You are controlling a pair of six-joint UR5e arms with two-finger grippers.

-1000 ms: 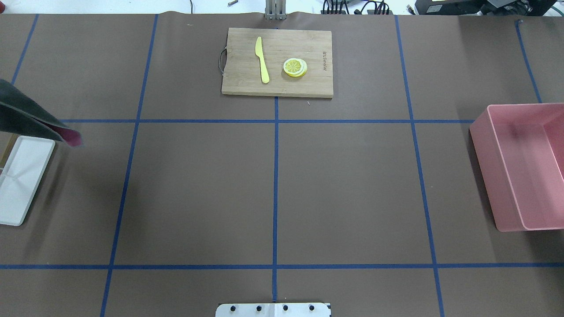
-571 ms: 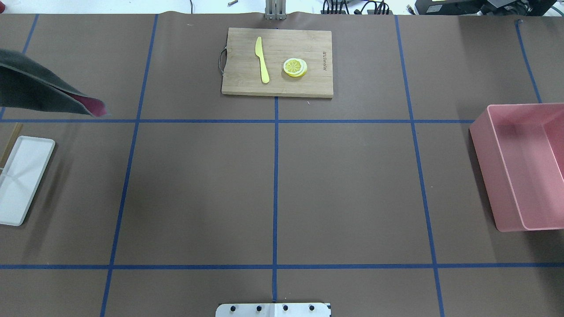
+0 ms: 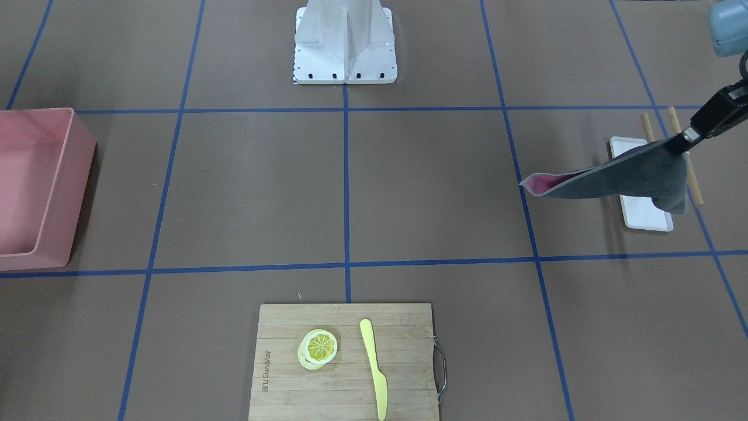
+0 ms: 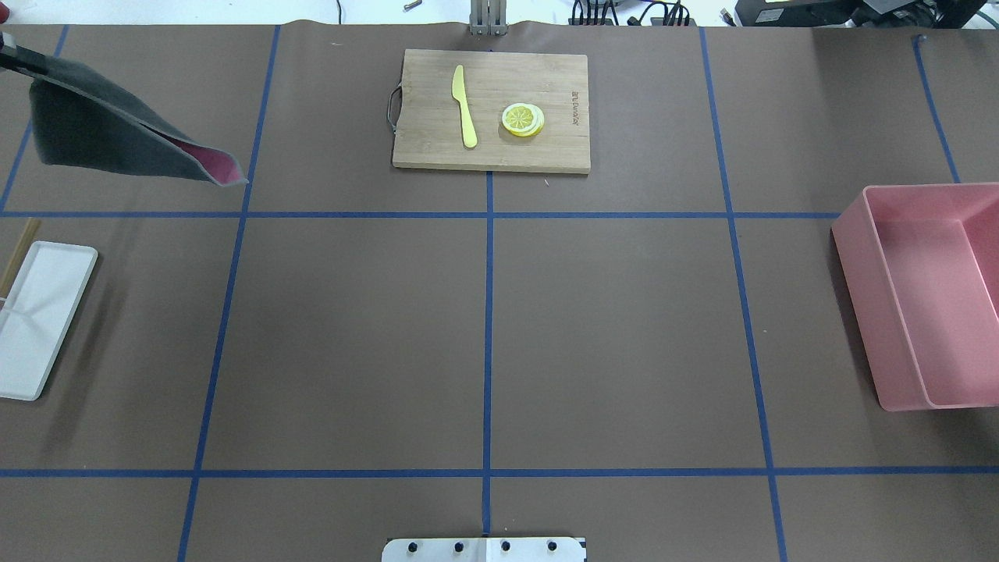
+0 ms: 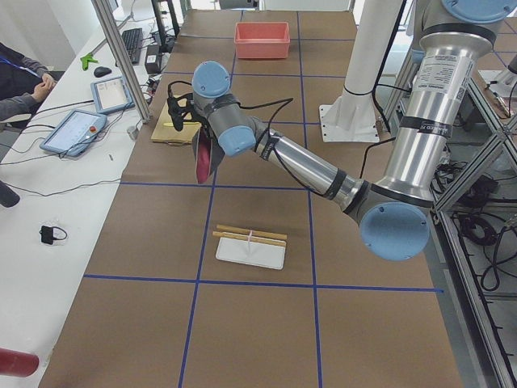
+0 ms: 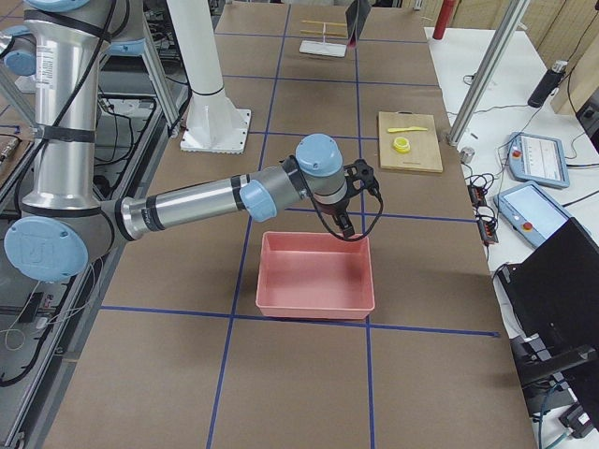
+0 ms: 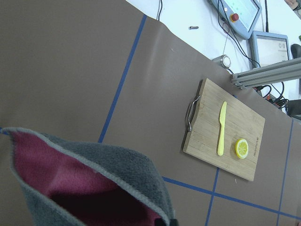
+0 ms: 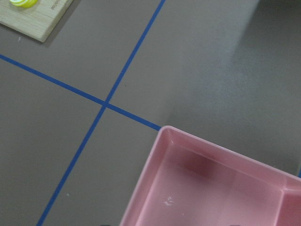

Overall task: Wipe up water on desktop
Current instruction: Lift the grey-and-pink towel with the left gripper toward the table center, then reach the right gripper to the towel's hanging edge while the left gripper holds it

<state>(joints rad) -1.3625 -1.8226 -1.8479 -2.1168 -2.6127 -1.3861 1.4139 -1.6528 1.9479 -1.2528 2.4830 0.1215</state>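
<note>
The desktop is a matte brown surface with a grid of blue tape lines; I can make out no water on it. My left gripper is shut on one corner of a grey cloth with a pink inner side. The cloth hangs folded above the desktop's far left part and shows in the left wrist view and the exterior left view. My right gripper hovers over the pink bin; it is open.
A bamboo cutting board with a yellow knife and lemon slices lies at the far middle. A white tray with wooden sticks sits at the left edge. The pink bin stands at the right edge.
The cloth has moved away from the robot and toward the table's middle, off the white tray. Its held corner now shows at the overhead view's top left.
</note>
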